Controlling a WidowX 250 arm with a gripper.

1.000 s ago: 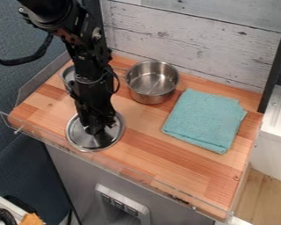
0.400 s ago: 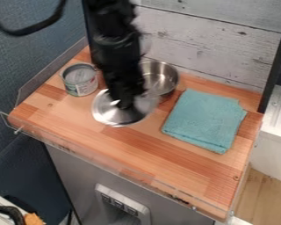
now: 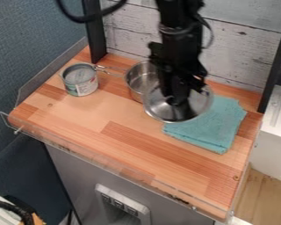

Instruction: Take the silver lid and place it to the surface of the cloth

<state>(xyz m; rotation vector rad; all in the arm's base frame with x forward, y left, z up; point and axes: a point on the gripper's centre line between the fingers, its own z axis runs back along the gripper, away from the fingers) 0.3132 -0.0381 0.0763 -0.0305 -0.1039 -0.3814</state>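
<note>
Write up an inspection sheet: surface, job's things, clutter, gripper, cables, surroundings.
Surface: wooden counter, clear guard along the front.
Job's things: silver lid held up, overlapping the folded cloth in view; whether they touch, cannot tell.
Clutter: pot partly behind lid; can left of pot.
Gripper: at the lid's middle, apparently gripping it.
Cables: black loop beside the arm, off the counter.
Surroundings: whitewashed boards behind.

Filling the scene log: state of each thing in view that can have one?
Black two-finger gripper, jaws shut on the lid
Round silver metal lid, held, not yet set down
Teal fabric cloth, folded, lying flat
Silver metal pot, upright, uncovered
Grey labelled metal can, upright
</note>
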